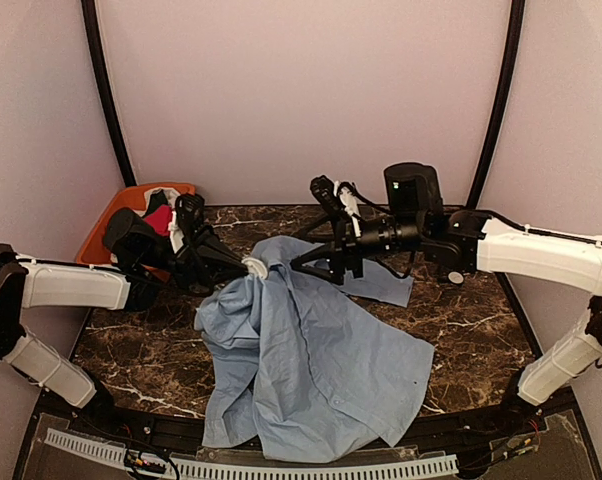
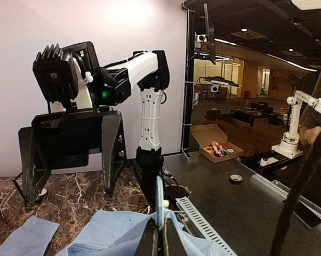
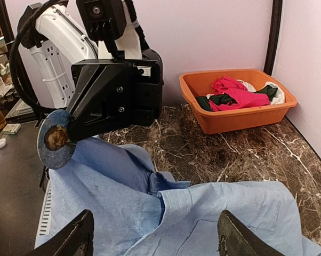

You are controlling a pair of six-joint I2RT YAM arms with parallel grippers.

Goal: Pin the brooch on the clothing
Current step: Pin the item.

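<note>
The light blue shirt (image 1: pixel 311 360) lies crumpled across the marble table, its collar showing in the right wrist view (image 3: pixel 203 213). My left gripper (image 1: pixel 244 265) is shut on the brooch (image 1: pixel 256 267), a round blue disc with a brown centre (image 3: pixel 55 140). In the left wrist view the brooch (image 2: pixel 159 205) stands edge-on between the closed jaws (image 2: pixel 160 237), and a fold of shirt (image 2: pixel 112 229) is drawn up to it. My right gripper (image 1: pixel 299 264) is open and empty, facing the brooch from the right, its fingertips (image 3: pixel 78 234) spread wide above the shirt.
An orange basket (image 1: pixel 101 225) with red, black and white garments stands at the back left; it also shows in the right wrist view (image 3: pixel 235 114). A white slotted cable duct (image 1: pixel 281 468) runs along the near table edge.
</note>
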